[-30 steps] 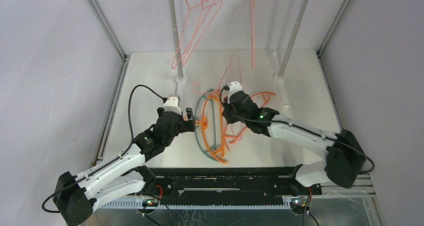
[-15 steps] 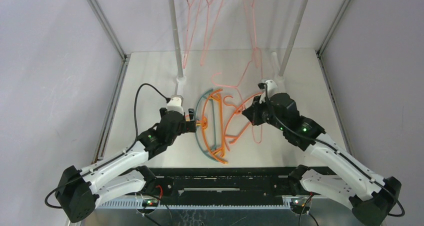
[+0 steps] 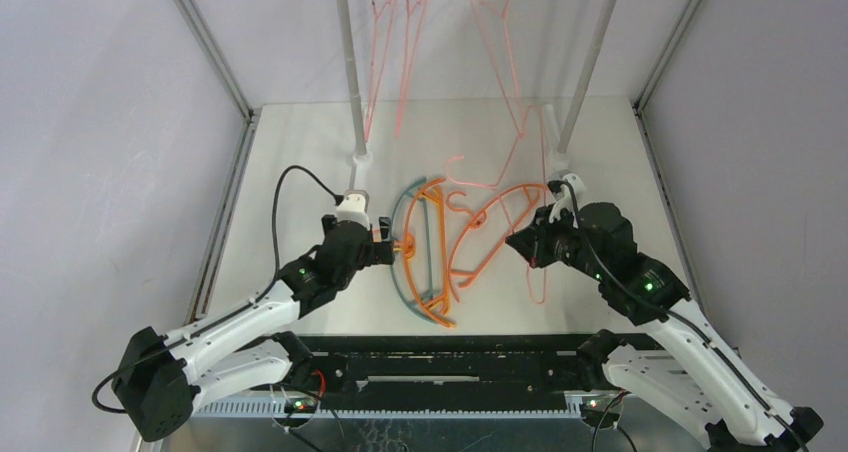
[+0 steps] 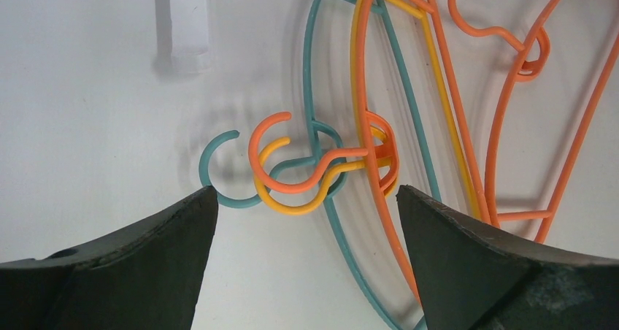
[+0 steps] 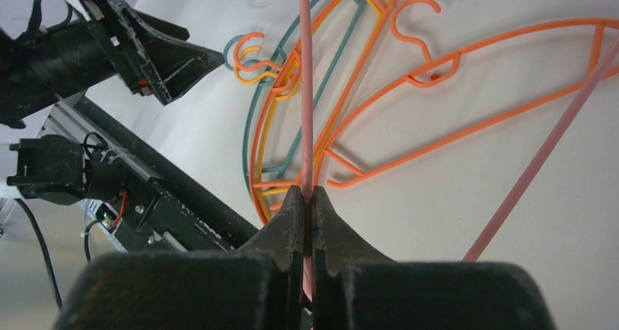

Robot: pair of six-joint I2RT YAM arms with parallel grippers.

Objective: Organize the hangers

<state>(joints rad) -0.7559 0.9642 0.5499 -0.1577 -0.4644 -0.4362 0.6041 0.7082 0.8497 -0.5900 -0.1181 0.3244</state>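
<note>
From above, your right gripper [image 3: 530,244] is clamped on a pink wire hanger [image 3: 483,184] just in front of the rack [image 3: 350,72]. Lift it hook-up toward the rack's top, clear of the pile.

Left wrist: the left gripper [image 4: 306,213] gapes wide, holding nothing, over the plastic hangers' hooks [image 4: 252,151].

Right wrist: the fingers [image 5: 292,220] pinch the wire flush, so hold firm. No writing is legible.

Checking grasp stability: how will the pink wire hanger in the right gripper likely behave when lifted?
The pink wire hanger looks thin, so probably light and springy. The right gripper pinches a single rod, so it may pivot or swing.
</note>
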